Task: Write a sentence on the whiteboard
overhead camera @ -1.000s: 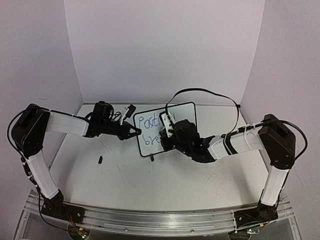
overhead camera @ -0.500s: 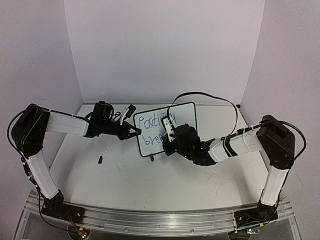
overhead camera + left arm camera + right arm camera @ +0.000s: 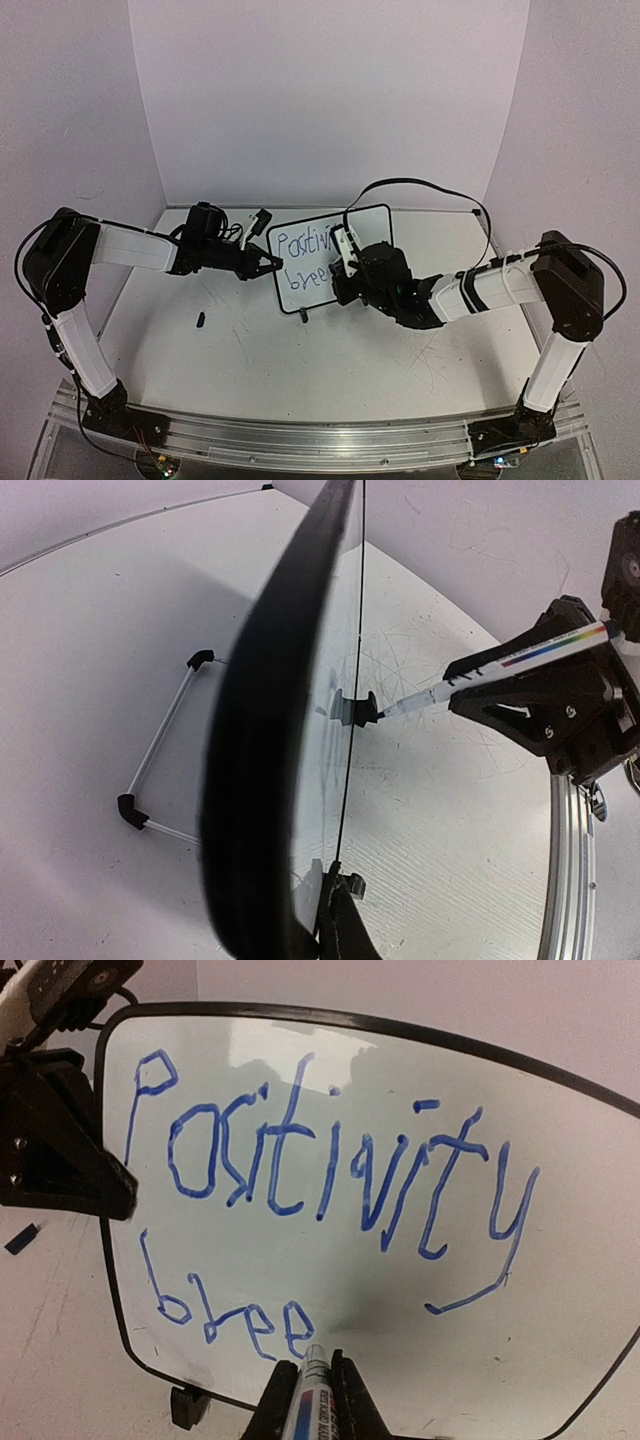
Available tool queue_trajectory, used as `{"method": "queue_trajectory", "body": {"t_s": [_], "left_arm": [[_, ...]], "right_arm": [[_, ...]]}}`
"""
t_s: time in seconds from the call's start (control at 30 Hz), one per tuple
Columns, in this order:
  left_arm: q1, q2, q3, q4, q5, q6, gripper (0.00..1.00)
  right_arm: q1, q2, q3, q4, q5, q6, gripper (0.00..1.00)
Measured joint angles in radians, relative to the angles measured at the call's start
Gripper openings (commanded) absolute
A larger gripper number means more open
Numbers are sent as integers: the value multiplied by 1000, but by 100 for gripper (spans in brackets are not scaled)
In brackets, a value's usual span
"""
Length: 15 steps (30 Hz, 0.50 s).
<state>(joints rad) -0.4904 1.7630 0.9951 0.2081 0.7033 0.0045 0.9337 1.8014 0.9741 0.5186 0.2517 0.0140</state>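
**A:** Where is the whiteboard (image 3: 372, 228)?

**B:** It stands upright on the white desk (image 3: 300, 370), towards the back and between the two arms, with its written face turned to the near edge. One black foot (image 3: 302, 315) shows under its lower left corner.

**A:** What is written on it?

**B:** The sentence (image 3: 330, 1175), in blue marker over two lines. "Positivity" runs across the top. Below it, at the left, there is only "bree".

**A:** And the left tool (image 3: 270, 263)?

**B:** It is clamped tight on the board's left edge, about halfway up. The left wrist view sees the board almost edge-on.

**A:** The right tool (image 3: 312, 1400)?

**B:** It is pinched closed on a marker (image 3: 315, 1380) with a white barrel and a rainbow stripe along it. In the right wrist view the tip is held off the board, just right of the last "e", low down near the bottom frame.

**A:** Anything else on the desk?

**B:** A small black piece (image 3: 200, 320) lies left of the board, well apart from it, below the left forearm. Behind the board, the left wrist view shows a thin white rod frame (image 3: 160, 750) with black corner pieces on the desk. I cannot tell whether it joins the board.
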Motion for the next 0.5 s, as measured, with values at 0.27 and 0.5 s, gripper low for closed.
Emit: {"method": "queue_trajectory", "body": {"t_s": [0.27, 0.5], "left_arm": [[0, 0, 0, 0, 0, 0, 0], [0, 0, 0, 0, 0, 0, 0]], "right_arm": [[-40, -2, 0, -12, 3, 20, 0], [-40, 2, 7, -19, 2, 21, 0]]}}
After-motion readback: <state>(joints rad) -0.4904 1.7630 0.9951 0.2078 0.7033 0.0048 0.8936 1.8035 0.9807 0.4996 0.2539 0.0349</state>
